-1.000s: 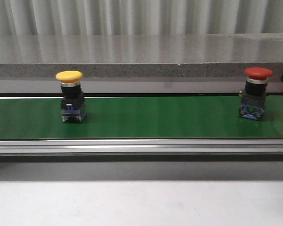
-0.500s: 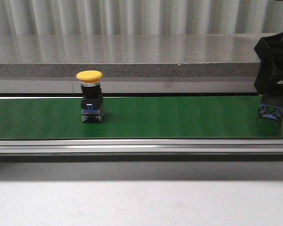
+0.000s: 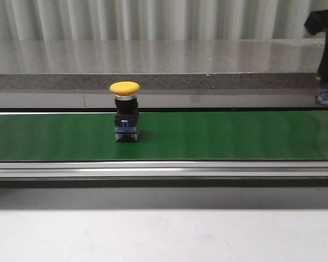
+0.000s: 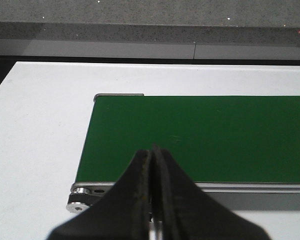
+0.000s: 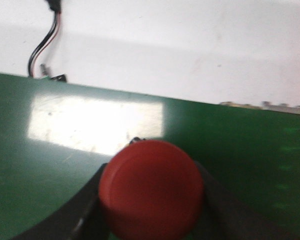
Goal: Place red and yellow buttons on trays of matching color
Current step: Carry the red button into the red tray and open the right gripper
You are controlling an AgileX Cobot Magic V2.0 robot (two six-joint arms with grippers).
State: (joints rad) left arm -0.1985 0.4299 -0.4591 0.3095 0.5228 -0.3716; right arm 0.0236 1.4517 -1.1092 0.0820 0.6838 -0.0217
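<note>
The left gripper (image 4: pixel 151 200) hangs over the near end of the green belt (image 4: pixel 200 135), fingers pressed together, holding nothing. The yellow button (image 3: pixel 126 112) stands upright on the belt, cap up, left of centre. At three o'clock, the right gripper (image 5: pixel 152 210) clasps the red button (image 5: pixel 151 195) above the belt, cap facing the wrist camera.

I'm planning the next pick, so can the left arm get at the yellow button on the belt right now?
Probably yes. The yellow button stands upright and alone on the green belt, nothing beside it. The left gripper is shut and empty, so it must open first.
</note>
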